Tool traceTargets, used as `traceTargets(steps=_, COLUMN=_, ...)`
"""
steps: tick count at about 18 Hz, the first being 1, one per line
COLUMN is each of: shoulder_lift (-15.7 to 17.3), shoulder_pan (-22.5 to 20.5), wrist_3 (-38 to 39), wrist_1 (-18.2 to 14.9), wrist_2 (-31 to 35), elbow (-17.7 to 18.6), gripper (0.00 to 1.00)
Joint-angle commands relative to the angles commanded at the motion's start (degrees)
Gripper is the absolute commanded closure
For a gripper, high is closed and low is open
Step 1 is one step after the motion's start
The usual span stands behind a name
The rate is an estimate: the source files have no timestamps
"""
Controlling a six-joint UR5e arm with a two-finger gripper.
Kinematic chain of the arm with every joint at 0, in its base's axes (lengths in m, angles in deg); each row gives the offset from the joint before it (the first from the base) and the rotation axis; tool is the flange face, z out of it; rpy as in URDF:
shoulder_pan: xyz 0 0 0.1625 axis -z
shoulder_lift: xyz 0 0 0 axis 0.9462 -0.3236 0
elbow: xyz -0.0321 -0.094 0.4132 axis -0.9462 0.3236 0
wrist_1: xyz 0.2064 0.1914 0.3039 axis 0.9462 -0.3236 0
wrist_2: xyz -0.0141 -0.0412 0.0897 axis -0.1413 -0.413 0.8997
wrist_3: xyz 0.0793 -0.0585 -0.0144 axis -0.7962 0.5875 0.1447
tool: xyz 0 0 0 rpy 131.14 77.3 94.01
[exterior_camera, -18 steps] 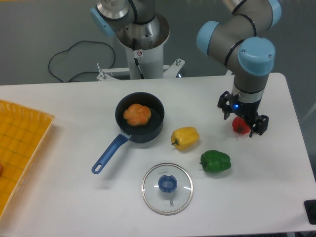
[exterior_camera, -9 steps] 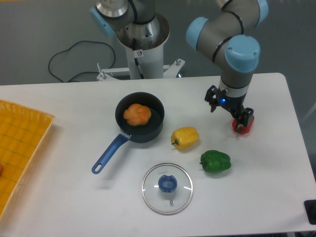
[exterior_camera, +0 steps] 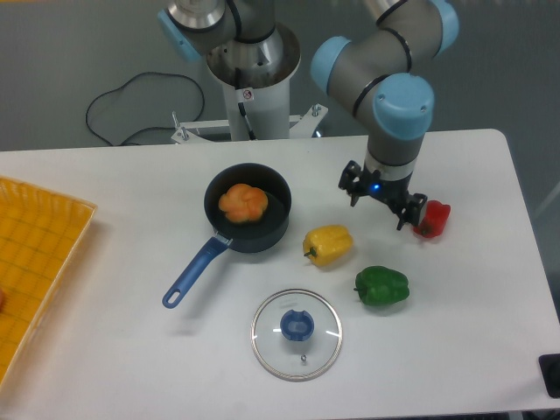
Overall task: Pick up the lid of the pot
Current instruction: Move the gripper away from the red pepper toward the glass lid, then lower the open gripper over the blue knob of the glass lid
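Note:
My gripper [exterior_camera: 383, 203] hangs over the back right part of the white table, its two fingers spread apart with nothing seen between them. The pot lid [exterior_camera: 321, 348], round clear glass with a metal rim, lies flat near the front middle, knob up. Its blue knob [exterior_camera: 297, 325] is uncovered and in full view. The gripper is behind the lid and to its right, not touching it.
A black pan [exterior_camera: 262, 238] holding an orange item stands back left of the lid, its blue handle pointing front left. A yellow pepper [exterior_camera: 329, 245], a green pepper [exterior_camera: 381, 286] and a red pepper [exterior_camera: 434, 220] lie nearby. A yellow crate [exterior_camera: 39, 262] is at far left.
The gripper has moved left across the table, from over the red pepper, which now shows more fully. Lid, pan and peppers have stayed in place.

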Motion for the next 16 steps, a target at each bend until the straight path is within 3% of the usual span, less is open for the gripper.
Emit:
traceTargets(steps=3, shoulder_lift=-2.38, shoulder_pan=2.90, wrist_3=10.36, wrist_1=0.09, wrist_2=-0.26, elbow=-2.99, gripper=0.00)
traceTargets(steps=8, shoulder_lift=-6.42, shoulder_pan=6.60, wrist_3=19.51, wrist_1=0.00, wrist_2=0.09, elbow=-7.04, gripper=0.00)
traceTargets(steps=16, shoulder_lift=-8.97, shoulder_pan=9.41, wrist_3=23.13, wrist_1=0.09, wrist_2=-0.26, elbow=-7.66, gripper=0.00)
